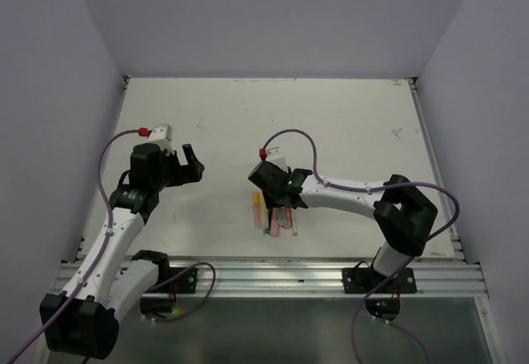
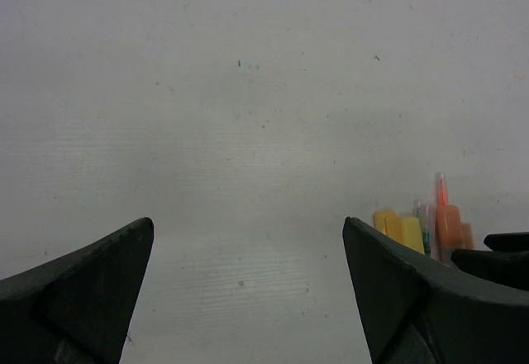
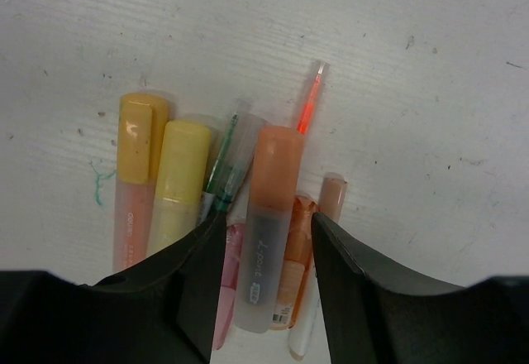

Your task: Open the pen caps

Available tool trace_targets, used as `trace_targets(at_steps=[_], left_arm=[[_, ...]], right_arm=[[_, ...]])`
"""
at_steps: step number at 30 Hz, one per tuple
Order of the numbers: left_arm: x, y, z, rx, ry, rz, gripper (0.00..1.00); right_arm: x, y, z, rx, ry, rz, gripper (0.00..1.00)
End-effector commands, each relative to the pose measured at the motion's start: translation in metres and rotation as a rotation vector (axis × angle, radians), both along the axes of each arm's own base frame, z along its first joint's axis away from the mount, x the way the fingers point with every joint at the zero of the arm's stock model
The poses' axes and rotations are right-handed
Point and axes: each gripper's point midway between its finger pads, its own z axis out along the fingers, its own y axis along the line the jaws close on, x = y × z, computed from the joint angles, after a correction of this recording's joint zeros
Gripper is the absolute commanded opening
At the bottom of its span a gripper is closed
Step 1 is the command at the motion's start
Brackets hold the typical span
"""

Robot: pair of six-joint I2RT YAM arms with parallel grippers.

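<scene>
White counter [image 1: 347, 116], scuffed. Left hand [image 2: 248, 219] is wide open w/ nothing in it, over bare surface toward the left edge, well apart from the pens [image 1: 277, 215]. Those lie bunched by the near edge, abt mid-width. Right hand [image 3: 269, 215] is low over the bunch, open, fingers straddling the orange highlighter [image 3: 258, 281] w/ slim gaps each side. Crowding it: pink pen [image 3: 227, 298] & green pen [image 3: 225, 170] on one side, thin orange pen [image 3: 307, 103] on the other, yellow highlighters [image 3: 178, 198] beyond. Orange cap [image 3: 277, 161] on; yellow caps [image 3: 183, 153] on too.
</scene>
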Motion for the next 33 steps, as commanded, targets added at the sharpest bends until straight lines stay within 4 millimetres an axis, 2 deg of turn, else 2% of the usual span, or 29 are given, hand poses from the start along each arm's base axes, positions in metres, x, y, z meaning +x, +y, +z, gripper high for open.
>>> trace_targets(at_steps=[1, 9, 13, 27, 31, 33], left_arm=[[0.003, -0.003, 0.002, -0.019, -0.019, -0.013, 1.0], [0.002, -0.004, 0.001, -0.028, -0.013, -0.02, 1.0], [0.002, -0.004, 0.001, -0.028, -0.013, -0.019, 1.0], [0.002, -0.003, -0.002, -0.026, -0.003, -0.016, 1.0], [0.002, -0.003, -0.004, -0.026, 0.003, -0.016, 1.0], [0.002, -0.003, -0.003, -0.026, 0.0, -0.016, 1.0]], right_arm=[[0.012, 0.005, 0.008, 0.002, -0.051, -0.055, 0.49], [0.011, 0.005, -0.008, -0.019, -0.029, -0.069, 0.45], [0.012, 0.005, -0.011, -0.017, -0.028, -0.08, 0.41], [0.01, 0.004, -0.02, -0.027, -0.013, -0.094, 0.39], [0.011, 0.003, -0.016, -0.017, -0.021, -0.106, 0.26], [0.012, 0.002, -0.008, -0.003, -0.036, -0.107, 0.2]])
